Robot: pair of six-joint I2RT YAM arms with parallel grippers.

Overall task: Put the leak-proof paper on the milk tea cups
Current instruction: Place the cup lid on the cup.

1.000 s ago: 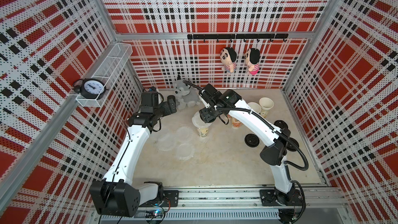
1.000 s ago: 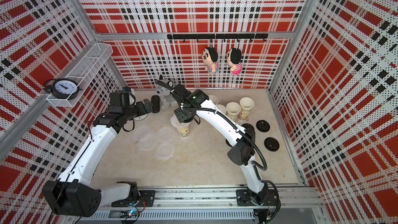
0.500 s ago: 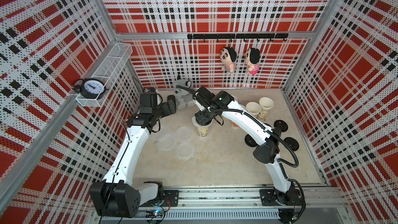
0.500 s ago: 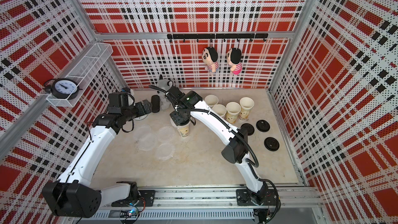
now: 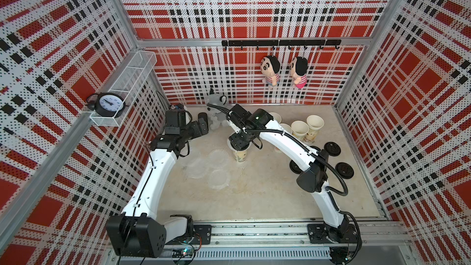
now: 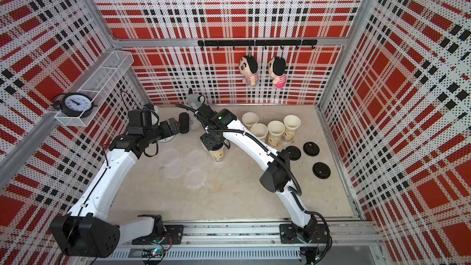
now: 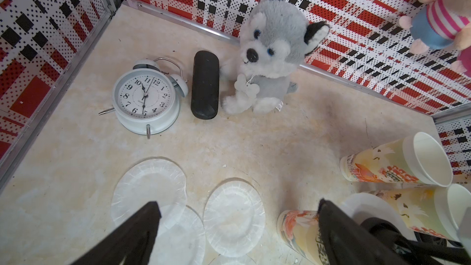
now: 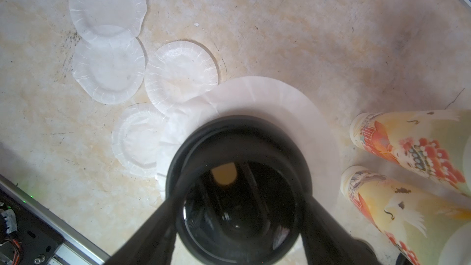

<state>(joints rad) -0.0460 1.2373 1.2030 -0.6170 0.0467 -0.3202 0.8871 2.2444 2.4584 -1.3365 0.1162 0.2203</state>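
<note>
The right gripper (image 8: pixel 242 189) was clenched on a black round plastic lid (image 8: pixel 239 225). Directly beneath it, a translucent whitish round film sheet (image 8: pixel 267 98) covered a printed white paper cup (image 5: pixel 240 156). Four more sheets (image 8: pixel 178 72) lay beside it on the beige bench (image 8: pixel 305 34). The left gripper (image 7: pixel 238 203) hung released, apart.

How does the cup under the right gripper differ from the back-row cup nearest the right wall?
The cup under the right gripper has leak-proof paper over its mouth, with a black lid held above it in the gripper; the back-row cup is open and bare. The covered cup stands alone beside the spare paper sheets; the back-row cup stands with three others. Both are upright, with the same orange and yellow print.
</note>
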